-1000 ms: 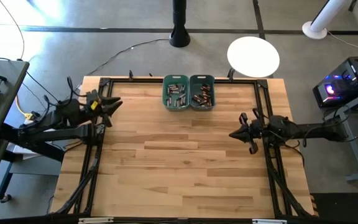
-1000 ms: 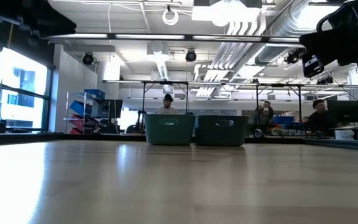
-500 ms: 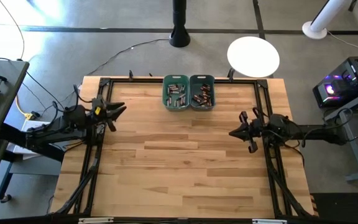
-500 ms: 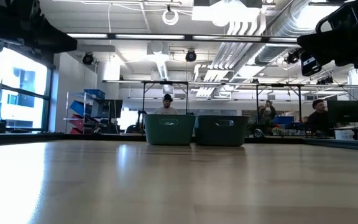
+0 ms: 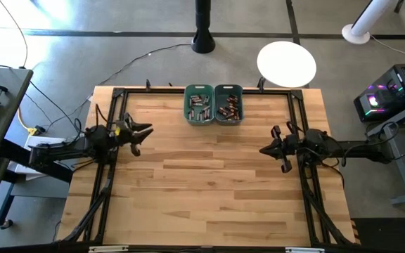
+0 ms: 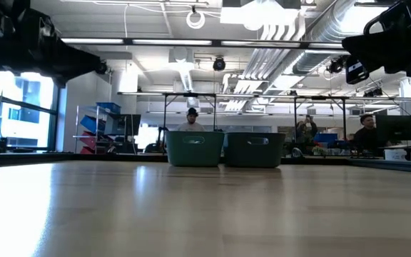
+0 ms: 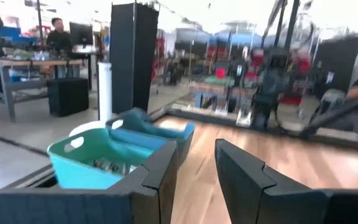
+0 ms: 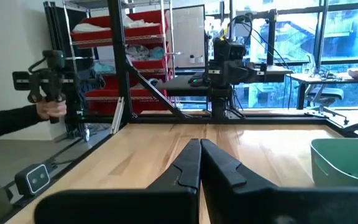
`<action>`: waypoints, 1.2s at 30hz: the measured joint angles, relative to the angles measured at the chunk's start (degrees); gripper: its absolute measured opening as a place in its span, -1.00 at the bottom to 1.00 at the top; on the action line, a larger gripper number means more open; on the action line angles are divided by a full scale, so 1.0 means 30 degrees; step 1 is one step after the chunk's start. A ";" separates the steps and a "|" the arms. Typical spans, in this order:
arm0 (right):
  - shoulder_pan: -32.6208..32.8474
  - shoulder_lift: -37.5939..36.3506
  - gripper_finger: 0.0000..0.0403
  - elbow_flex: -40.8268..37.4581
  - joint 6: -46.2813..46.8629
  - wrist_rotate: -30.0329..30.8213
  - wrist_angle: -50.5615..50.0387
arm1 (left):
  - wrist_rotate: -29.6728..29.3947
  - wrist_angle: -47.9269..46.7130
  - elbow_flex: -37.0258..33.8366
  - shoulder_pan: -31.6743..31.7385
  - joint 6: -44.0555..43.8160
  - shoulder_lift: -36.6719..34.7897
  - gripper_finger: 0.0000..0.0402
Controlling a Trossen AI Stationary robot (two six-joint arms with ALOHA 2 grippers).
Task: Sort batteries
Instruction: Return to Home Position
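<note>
Two teal bins stand side by side at the table's far edge, the left bin (image 5: 200, 104) and the right bin (image 5: 229, 104). Both hold batteries (image 5: 201, 107), small dark and silvery cylinders lying on the bin floors; some show in the left wrist view too (image 7: 107, 165). My left gripper (image 5: 145, 133) hovers level over the table's left side, open with nothing between its fingers (image 7: 196, 149). My right gripper (image 5: 261, 150) hovers level over the right side, shut and empty (image 8: 200, 144). Both point toward the table's middle, well short of the bins.
A black frame (image 5: 111, 176) runs along the table's left, right and far edges. The wooden top (image 5: 202, 183) between the arms and the near edge is bare. Beyond the table, a person's hand (image 8: 48, 107) holds a dark device, and people sit at desks (image 6: 366, 128).
My left gripper has sunk and moved toward the table's near edge and a little to the right, tipping down until it points level; its arm now hangs lower in the low view's upper left. The gap between its fingers is not seen to change.
</note>
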 joint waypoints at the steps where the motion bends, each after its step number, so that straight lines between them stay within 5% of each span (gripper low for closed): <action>1: 0.0000 0.0000 -0.99 0.0000 -0.0075 0.0067 -0.0068 | -0.0002 -0.0299 -0.0014 0.0000 0.0161 0.0014 -0.50; 8: -0.0045 0.0022 -0.99 0.0000 0.1189 0.2534 -0.2783 | 0.0000 -0.0792 -0.0022 0.0000 0.0438 0.0471 -0.50; 14: -0.0044 0.0033 -0.99 -0.0007 0.1217 0.2726 -0.5066 | 0.0001 -0.0796 -0.0022 0.0000 0.0470 0.0505 -0.50; 21: 0.0136 -0.0221 -0.99 0.0007 0.1205 0.3016 -0.5127 | -0.0002 -0.0818 -0.0020 -0.0035 0.0473 0.0485 -0.50; 28: 0.0619 -0.3875 -0.99 0.0000 0.1232 0.3143 -0.5111 | -0.0408 0.0391 0.0019 -0.1880 0.0472 -0.0126 -0.50; 36: 0.0561 -0.3606 -0.99 0.0000 0.1196 0.3107 -0.4574 | -0.0423 0.0085 0.0000 -0.1960 0.0469 -0.0122 -0.50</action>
